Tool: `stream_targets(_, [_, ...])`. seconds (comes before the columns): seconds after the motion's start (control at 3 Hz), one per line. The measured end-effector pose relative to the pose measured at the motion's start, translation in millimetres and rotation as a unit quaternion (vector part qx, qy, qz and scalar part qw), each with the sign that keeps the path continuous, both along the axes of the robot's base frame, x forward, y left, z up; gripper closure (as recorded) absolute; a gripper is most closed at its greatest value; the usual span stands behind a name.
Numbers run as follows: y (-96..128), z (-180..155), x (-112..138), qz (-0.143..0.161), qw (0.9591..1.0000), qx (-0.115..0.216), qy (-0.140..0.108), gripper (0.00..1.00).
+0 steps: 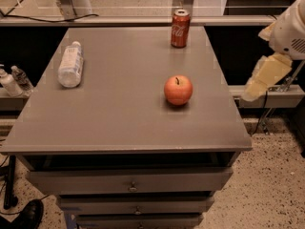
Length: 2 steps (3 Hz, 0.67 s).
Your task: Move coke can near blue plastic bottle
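Observation:
The coke can (180, 28) stands upright at the far edge of the grey table (119, 123), right of centre. The blue plastic bottle (70, 64), clear with a white label and cap, lies on its side near the table's left edge. The two are far apart. My gripper (265, 78) hangs off the table's right side, cream-coloured under the white arm (289, 27). It is to the right of the apple and well in front of and to the right of the can. It holds nothing that I can see.
A red-orange apple (178, 90) sits on the table's right half, between the can and the front edge. Small bottles (10, 80) stand on a shelf off the left edge. Drawers (131, 180) are below the tabletop. A rail runs behind the table.

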<state>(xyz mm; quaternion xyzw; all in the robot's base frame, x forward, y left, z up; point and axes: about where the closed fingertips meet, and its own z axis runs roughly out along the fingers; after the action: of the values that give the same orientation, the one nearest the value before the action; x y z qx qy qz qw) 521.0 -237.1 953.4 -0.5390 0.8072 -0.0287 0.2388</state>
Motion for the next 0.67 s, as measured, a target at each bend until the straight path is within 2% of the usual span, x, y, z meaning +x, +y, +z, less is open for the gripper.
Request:
stream_targets(0.33, [-1,-7,64,-0.021,0.9976,0.045,-0.049,0.0])
stream_targets(0.67, [-2,-10,113,-0.036,0.9924,0.08,-0.086,0.0])
